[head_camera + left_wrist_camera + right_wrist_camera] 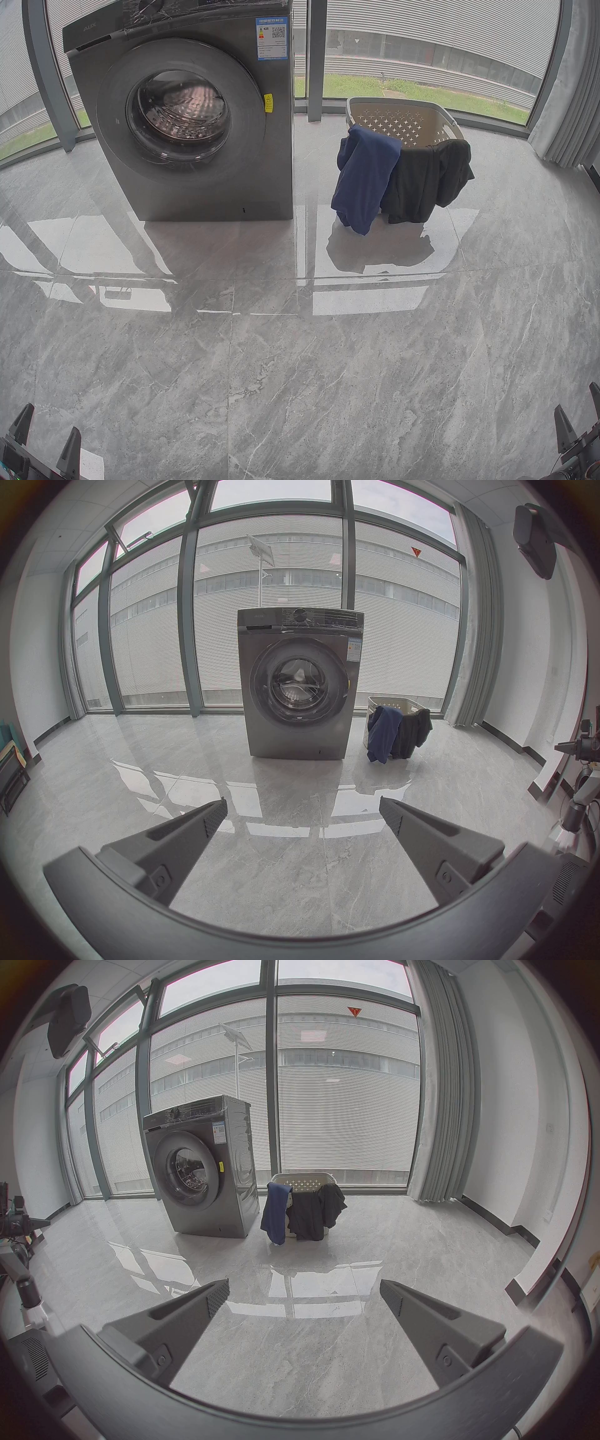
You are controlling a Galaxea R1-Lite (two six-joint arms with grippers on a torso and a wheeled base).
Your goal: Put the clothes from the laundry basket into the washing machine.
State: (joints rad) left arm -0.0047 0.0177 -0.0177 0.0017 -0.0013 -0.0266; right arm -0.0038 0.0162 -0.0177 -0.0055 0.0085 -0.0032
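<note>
Head view, left gripper (50,420): it is seen low at the near left edge, with its two fingers spread apart; nothing is held and nothing is touched.
Head view, right gripper (576,400): it is seen at the near right edge, also spread apart, with nothing gripped.
Head view, laundry basket (400,124): it is placed on the floor (300,375) just beside the right side of the washing machine (187,119), far from both grippers.
Head view, basket contents: a blue garment (365,178) and a black garment (425,178) are hung over the front rim and fall down outside, side by side and touching. What lies deeper in the basket cannot be told.
Head view, washing machine: the metal drum is seen through the round front.
Left wrist view, left gripper: the fingers (169,849) are held wide apart with only floor between them. Machine and basket are seen far ahead, before the window (269,605).
Right wrist view, right gripper: the fingers (437,1329) are held equally wide, gripping nothing. The basket with both garments is seen far ahead, between the machine and a curtain (444,1085).
</note>
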